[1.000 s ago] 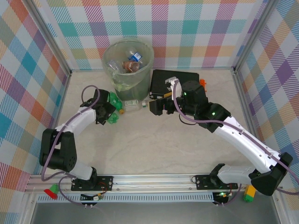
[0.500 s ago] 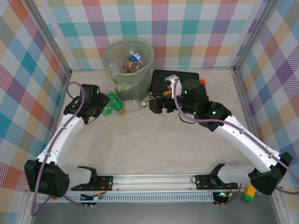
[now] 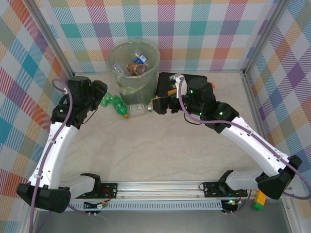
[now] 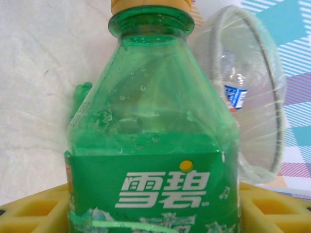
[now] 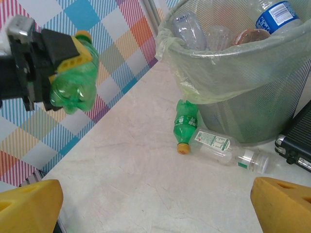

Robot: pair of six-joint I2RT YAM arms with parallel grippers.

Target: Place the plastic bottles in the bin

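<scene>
- Left of the bin point(image 3: 116, 58), lifted off the table point(image 3: 160, 141) and short of the rim, is a green bottle point(image 4: 150, 145) with a yellow cap point(image 4: 150, 5).
- The left gripper point(image 4: 155, 218) is clamped across its lower body at the label band, a yellow finger on each side.
- The bottle looks empty apart from droplets inside, so it is probably very light. Its thin walls would dent under a hard squeeze and the label film looks slick. The label band and the neck under the cap seem the stiffest places to hold.
- Inside the bin lie several bottles already, one with a blue label point(image 5: 274, 14).
- At the bin's foot, on the near side, a second green bottle point(image 5: 184, 121) and a clear bottle point(image 5: 218, 143) lie on their sides, just beside each other. Both should roll easily, so a grip across the middle of the body looks safest.
- Right of the bin's foot hovers the right gripper point(image 5: 155, 208), fingers spread wide with nothing between them, facing those two.
- Just right of the bin lies a black case point(image 3: 199, 77).
</scene>
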